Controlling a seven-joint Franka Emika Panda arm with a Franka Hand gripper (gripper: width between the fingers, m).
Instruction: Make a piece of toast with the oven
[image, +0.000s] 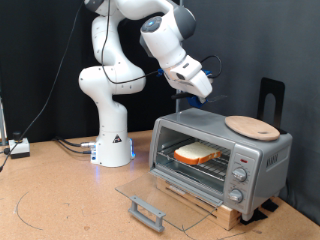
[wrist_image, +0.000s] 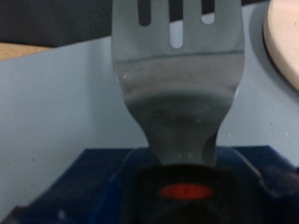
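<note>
The oven (image: 262, 158) stands at the exterior view's right with its glass door (image: 165, 192) dropped open and the grey handle (image: 146, 212) at the front. The piece of toast (image: 197, 153) lies flat on the wire rack inside. My gripper (image: 192, 90) hangs just above the oven's top near its left rear corner. It is shut on a slotted metal spatula (wrist_image: 176, 89) with a black handle (wrist_image: 103, 182). In the wrist view the spatula blade points over the oven's grey top (wrist_image: 56, 103). My blue fingers show there on both sides of the handle.
A round wooden plate (image: 252, 126) lies on the oven's top; its edge shows in the wrist view (wrist_image: 285, 42). Two knobs (image: 240, 175) are on the oven's right front. A black stand (image: 270, 100) rises behind the oven. The robot base (image: 112, 140) is at the back left, with cables beside it.
</note>
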